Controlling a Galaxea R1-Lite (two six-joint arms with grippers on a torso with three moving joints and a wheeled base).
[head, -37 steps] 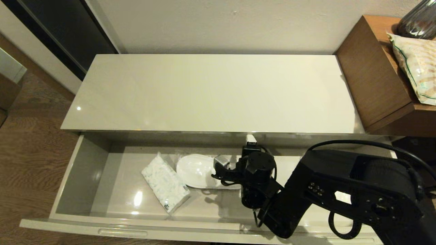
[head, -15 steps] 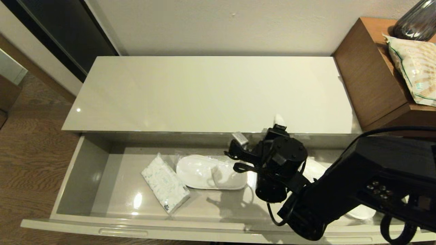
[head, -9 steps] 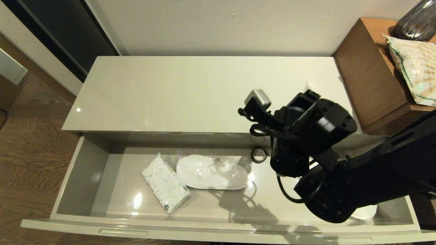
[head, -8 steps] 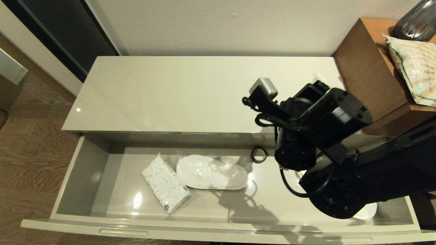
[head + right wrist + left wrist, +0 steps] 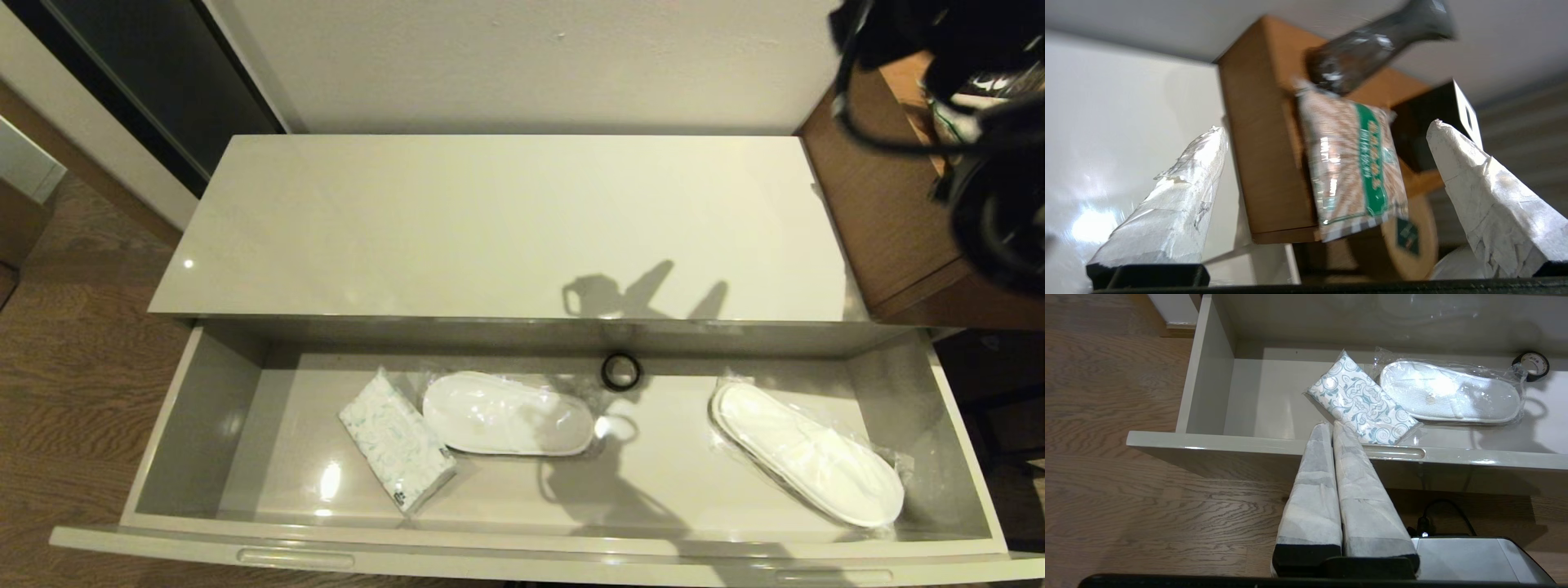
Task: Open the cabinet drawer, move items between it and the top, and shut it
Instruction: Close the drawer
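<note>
The cabinet drawer (image 5: 522, 543) stands pulled fully out below the glossy cream top (image 5: 490, 220), which is bare. A small black tape roll (image 5: 621, 371) lies against the drawer's back wall, and a white tissue pack (image 5: 396, 441) with blue print lies left of centre. My right arm (image 5: 992, 220) is raised high at the far right, over the wooden table. My right gripper (image 5: 1327, 125) is open and holds nothing. My left gripper (image 5: 1331, 424) hangs shut and empty just in front of the drawer's front edge (image 5: 1249, 441), near the tissue pack (image 5: 1361, 404).
Two white slippers in clear wrap lie in the drawer, one in the middle (image 5: 506, 412) and one at the right (image 5: 808, 465). A taller brown wooden table (image 5: 890, 188) stands right of the cabinet, carrying a snack bag (image 5: 1355, 171) and a dark glass vase (image 5: 1372, 41).
My right arm has lifted out of the drawer and swung up to the far right. The tape roll it covered now shows at the drawer's back.
</note>
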